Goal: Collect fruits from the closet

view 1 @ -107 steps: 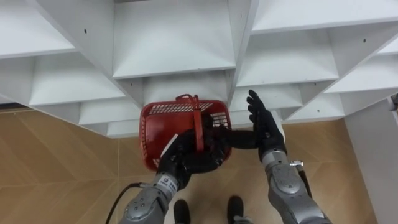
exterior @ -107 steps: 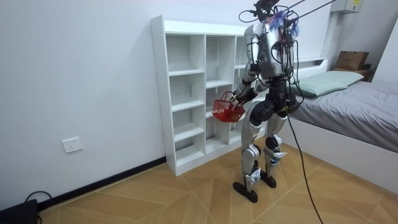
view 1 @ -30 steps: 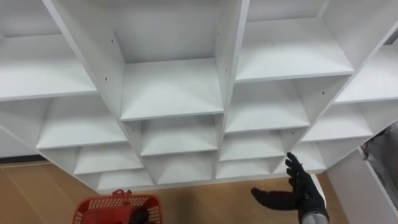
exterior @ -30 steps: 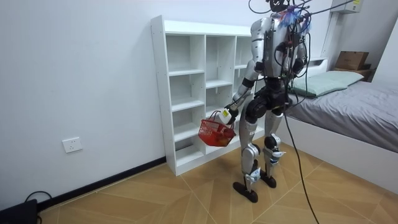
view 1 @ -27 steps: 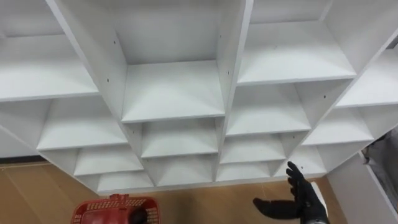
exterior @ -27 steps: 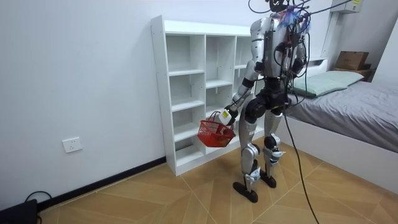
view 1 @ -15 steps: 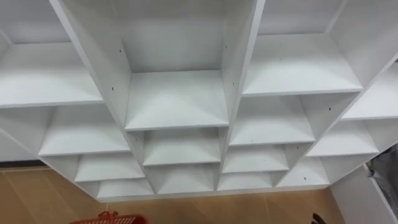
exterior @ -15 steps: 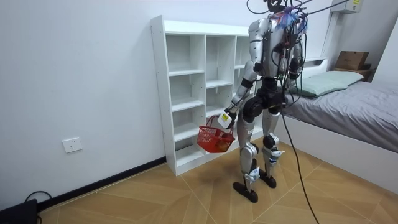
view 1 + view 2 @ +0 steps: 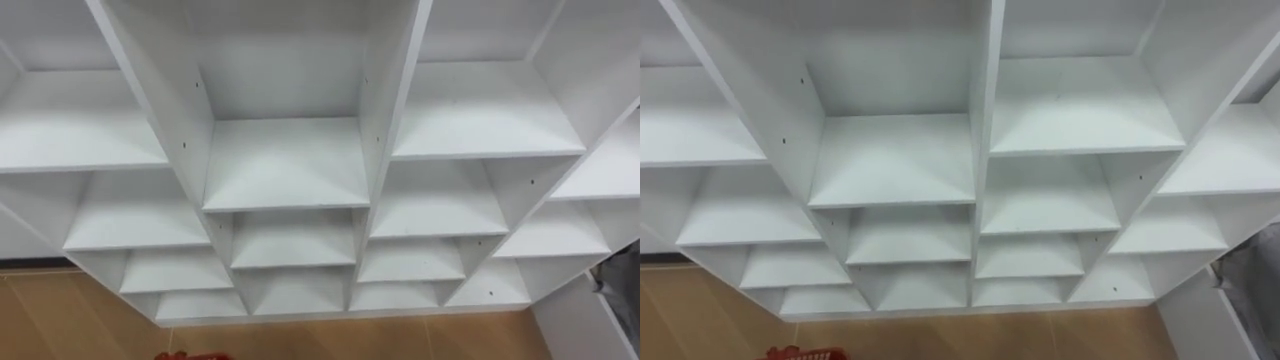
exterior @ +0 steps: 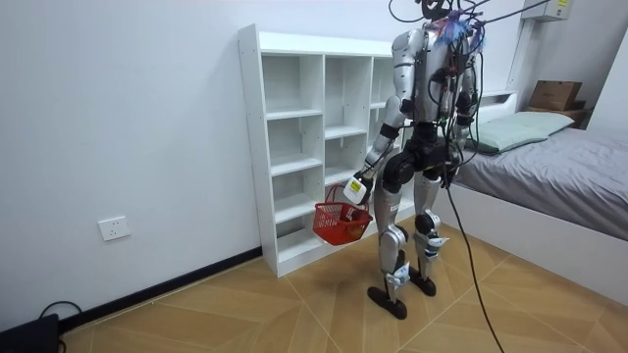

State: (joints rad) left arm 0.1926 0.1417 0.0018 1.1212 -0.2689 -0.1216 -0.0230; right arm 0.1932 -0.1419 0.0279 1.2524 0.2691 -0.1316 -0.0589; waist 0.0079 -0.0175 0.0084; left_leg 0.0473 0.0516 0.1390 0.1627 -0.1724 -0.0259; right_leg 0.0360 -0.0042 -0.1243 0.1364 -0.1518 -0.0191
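Left hand (image 10: 355,188) hangs low at the robot's side, fingers hooked round the handle of the red basket (image 10: 340,224), which dangles just under it by the lower cubbies of the white shelf unit (image 9: 285,165) (head cameras catch its rim at 6-7 o'clock). Shelves sit dead ahead at 12. Which cubby holds fruit I can't tell, so any pick likely falls to the arm not carrying.

Standing upright, the robot hangs its left arm low, left hand (image 10: 354,192) curled round the handle of the red basket (image 10: 340,226).
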